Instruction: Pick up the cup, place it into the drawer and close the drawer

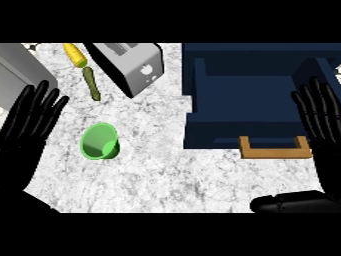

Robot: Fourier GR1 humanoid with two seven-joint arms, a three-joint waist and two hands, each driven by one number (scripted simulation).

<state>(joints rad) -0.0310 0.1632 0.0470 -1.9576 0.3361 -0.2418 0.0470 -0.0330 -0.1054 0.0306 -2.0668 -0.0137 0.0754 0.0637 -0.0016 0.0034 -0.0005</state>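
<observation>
1. Two black hands show at the sides of the head view, both with fingers straight and spread, holding nothing: the left hand (27, 122) at the left edge, the right hand (326, 120) at the right edge.
2. The green cup (100, 141) sits on the marbled surface (165, 175), tilted so its opening faces up and to the left, just right of the left hand and not touching it.
3. The dark blue drawer (236, 107) stands pulled open at the right, its inside bare, with a tan handle (274, 149) on its near face.
4. The right hand hangs over the drawer's right side.
5. A silver toaster (132, 62) lies at the top centre, with a corn cob (75, 55) and a green stalk-like thing (91, 82) to its left.
6. A grey box (10, 67) fills the top left corner.
</observation>
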